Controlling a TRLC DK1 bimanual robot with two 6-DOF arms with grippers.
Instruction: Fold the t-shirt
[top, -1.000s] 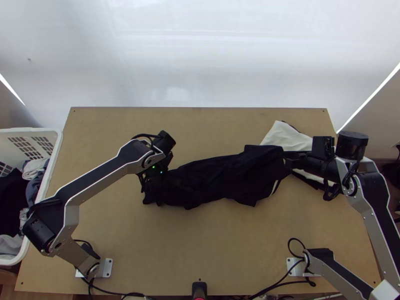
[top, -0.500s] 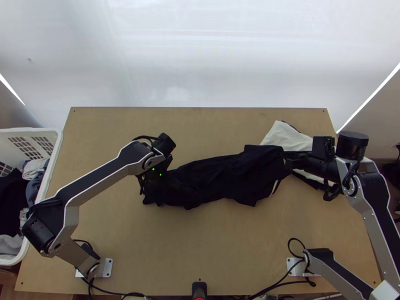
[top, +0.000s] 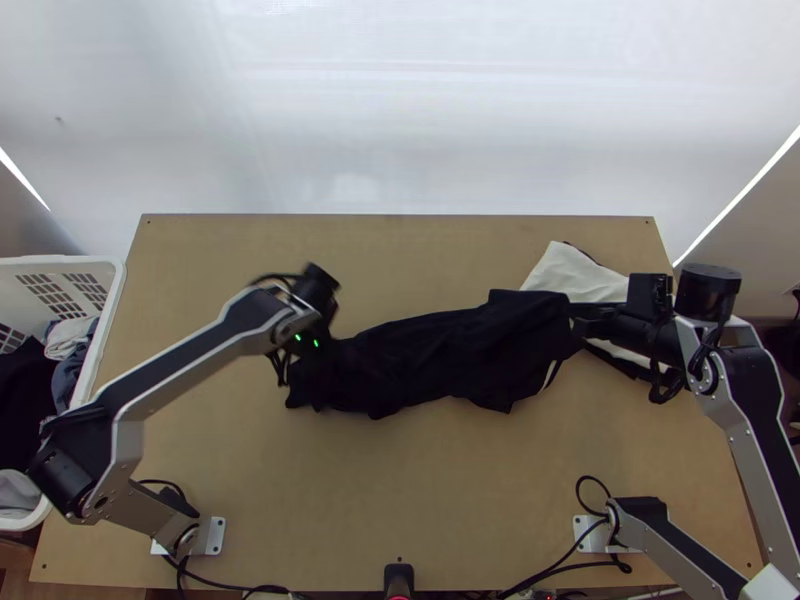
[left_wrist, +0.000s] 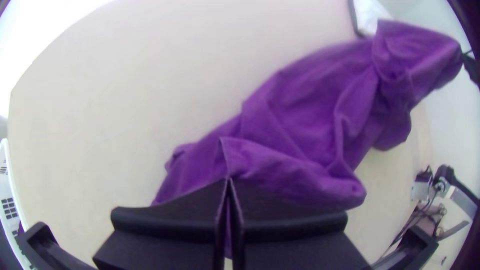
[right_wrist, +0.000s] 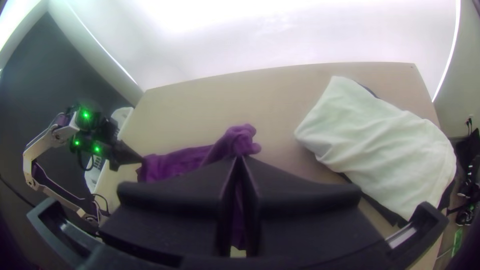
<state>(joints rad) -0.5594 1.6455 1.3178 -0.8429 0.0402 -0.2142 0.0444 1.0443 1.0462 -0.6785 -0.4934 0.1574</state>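
The t-shirt (top: 430, 360) is held up bunched in a long strip over the middle of the table, dark in the top view and purple in both wrist views. At its left end is my left gripper (top: 312, 368), below its wrist. In the left wrist view the left gripper (left_wrist: 228, 181) is shut on the t-shirt (left_wrist: 305, 115), folds spreading from the fingertips. My right gripper (top: 578, 322) is at the strip's right end. In the right wrist view the right gripper (right_wrist: 240, 159) is shut on the t-shirt (right_wrist: 237, 140), a crumpled part standing up beyond the tips.
A white cloth with dark edges (top: 560, 272) lies at the table's back right, partly under the right arm. To the left stands a white basket (top: 112, 300) holding clothes. Bare wood (top: 400, 480) stretches in front of the t-shirt.
The left arm has shifted a little to the left, its wrist and elbow both moving that way. The right arm's wrist has edged slightly right. The t-shirt has hardly changed.
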